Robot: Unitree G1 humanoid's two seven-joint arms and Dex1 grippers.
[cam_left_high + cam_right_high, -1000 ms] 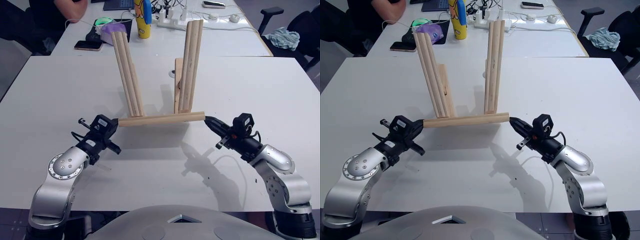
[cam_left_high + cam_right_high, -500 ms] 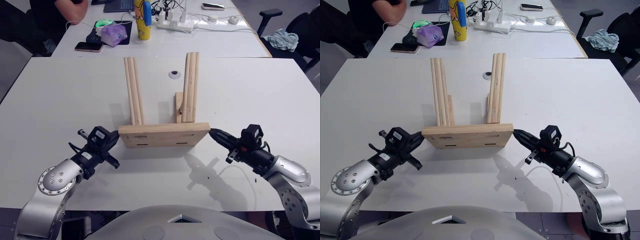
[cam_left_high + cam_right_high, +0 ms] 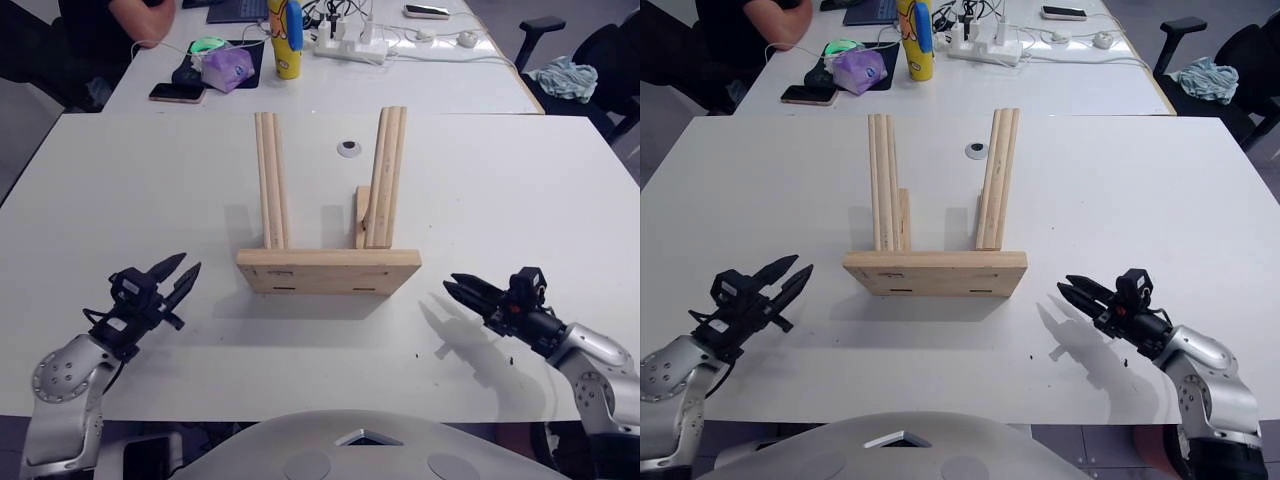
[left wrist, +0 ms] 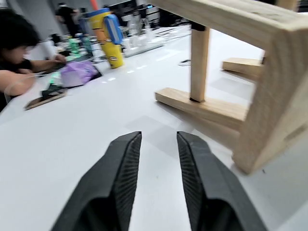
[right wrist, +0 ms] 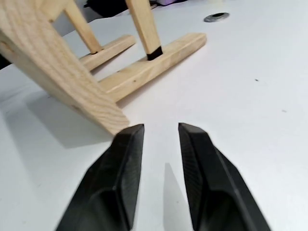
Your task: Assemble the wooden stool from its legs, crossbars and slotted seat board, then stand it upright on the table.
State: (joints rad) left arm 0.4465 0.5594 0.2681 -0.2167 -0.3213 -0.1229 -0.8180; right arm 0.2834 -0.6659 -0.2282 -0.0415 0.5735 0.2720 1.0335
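The wooden stool lies on its side in the middle of the table. Its slotted seat board [image 3: 327,271] stands on edge nearest me, and the legs [image 3: 270,180] point away, with a crossbar [image 3: 363,215] between the right pair. My left gripper [image 3: 188,263] is open, a short way left of the board and apart from it. My right gripper [image 3: 452,285] is open too, just right of the board's end. The left wrist view shows open fingers [image 4: 126,159] facing bare table, with the board's end [image 4: 279,96] off to the right. In the right wrist view, the board's corner [image 5: 53,67] lies close ahead of the fingers [image 5: 126,154].
A round cable grommet [image 3: 348,149] sits in the table beyond the legs. The table behind carries a yellow bottle [image 3: 288,40], a power strip [image 3: 350,45] and a phone [image 3: 177,91]. A chair with a cloth [image 3: 565,75] stands far right.
Both grippers, earlier at the seat board's ends with the stool tipped, lowered it onto its side, then opened and drew apart sideways, away from the board's ends.
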